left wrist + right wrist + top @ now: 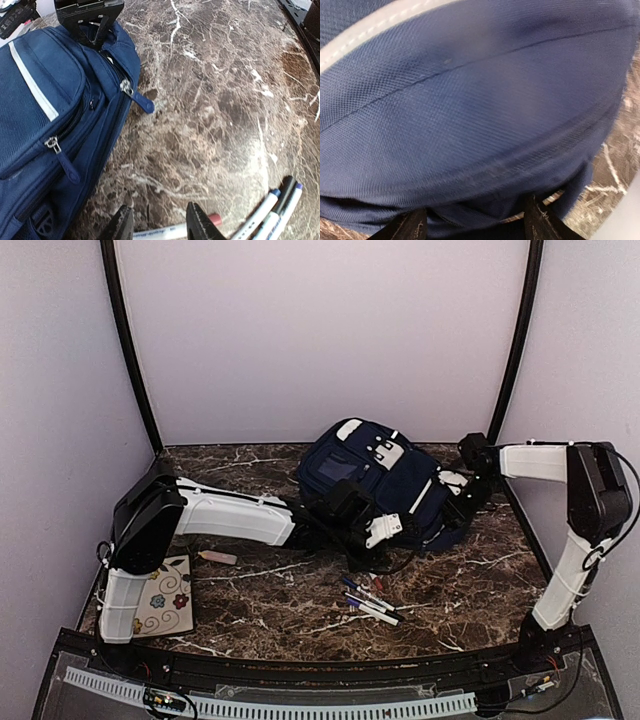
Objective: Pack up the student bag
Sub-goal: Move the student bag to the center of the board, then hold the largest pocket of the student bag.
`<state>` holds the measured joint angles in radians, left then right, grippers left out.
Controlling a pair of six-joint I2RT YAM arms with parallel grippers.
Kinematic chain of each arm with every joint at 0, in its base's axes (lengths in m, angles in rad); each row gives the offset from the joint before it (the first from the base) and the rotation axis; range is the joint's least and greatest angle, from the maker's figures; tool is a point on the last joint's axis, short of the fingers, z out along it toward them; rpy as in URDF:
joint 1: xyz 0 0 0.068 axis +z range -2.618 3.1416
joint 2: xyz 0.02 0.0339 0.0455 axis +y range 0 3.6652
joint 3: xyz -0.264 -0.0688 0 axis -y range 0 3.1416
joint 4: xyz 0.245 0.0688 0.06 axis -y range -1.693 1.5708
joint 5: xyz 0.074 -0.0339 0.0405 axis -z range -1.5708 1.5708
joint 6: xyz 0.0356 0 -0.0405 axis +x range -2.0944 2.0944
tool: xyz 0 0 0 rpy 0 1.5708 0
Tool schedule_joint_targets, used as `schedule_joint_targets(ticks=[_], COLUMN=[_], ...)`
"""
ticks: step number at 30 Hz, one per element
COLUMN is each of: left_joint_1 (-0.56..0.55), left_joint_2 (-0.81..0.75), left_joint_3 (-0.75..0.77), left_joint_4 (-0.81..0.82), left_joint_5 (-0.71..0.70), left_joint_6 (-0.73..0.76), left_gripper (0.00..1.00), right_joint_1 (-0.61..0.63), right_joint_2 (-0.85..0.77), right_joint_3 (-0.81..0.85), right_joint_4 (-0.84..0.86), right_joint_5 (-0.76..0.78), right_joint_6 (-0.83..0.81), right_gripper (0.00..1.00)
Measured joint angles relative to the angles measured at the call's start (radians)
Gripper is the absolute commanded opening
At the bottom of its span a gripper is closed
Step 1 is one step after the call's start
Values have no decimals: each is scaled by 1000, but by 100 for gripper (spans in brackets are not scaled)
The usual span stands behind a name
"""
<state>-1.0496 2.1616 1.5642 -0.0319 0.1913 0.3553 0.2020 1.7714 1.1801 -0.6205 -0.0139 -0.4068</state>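
Student bag [350, 475] near far table [260, 590] edge

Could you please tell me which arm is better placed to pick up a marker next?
Left. The left gripper hangs open over a white marker lying between its fingers; the right gripper is busy at the backpack.

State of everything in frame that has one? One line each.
student bag, lying down, zipped or not unclear
left end effector, open over red-capped marker
right end effector, part open at student bag edge
other markers, capped, loose
notebook, closed
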Motion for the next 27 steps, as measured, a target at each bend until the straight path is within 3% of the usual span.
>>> schedule_joint_targets(ticks=[3, 11, 14, 23, 27], left_joint_1=[-3, -2, -2, -2, -2], left_joint_2=[31, 116, 155, 252, 299], left_joint_3=[37, 124, 159, 259, 319], left_joint_4=[12, 62, 68, 89, 91], left_joint_5=[-6, -28, -35, -69, -82], left_joint_6=[4, 27, 45, 106, 126], left_gripper=[37, 41, 41, 41, 37], right_joint_1=[-3, -5, -8, -17, -17], right_joint_2=[-63, -447, -513, -449, -420], right_joint_3=[-18, -179, -251, -275, -274], right_joint_4=[0, 31, 37, -38, -76], right_joint_5=[10, -72, -103, -171, -228], right_joint_6=[16, 46, 57, 63, 47], right_gripper=[70, 74, 99, 99, 85])
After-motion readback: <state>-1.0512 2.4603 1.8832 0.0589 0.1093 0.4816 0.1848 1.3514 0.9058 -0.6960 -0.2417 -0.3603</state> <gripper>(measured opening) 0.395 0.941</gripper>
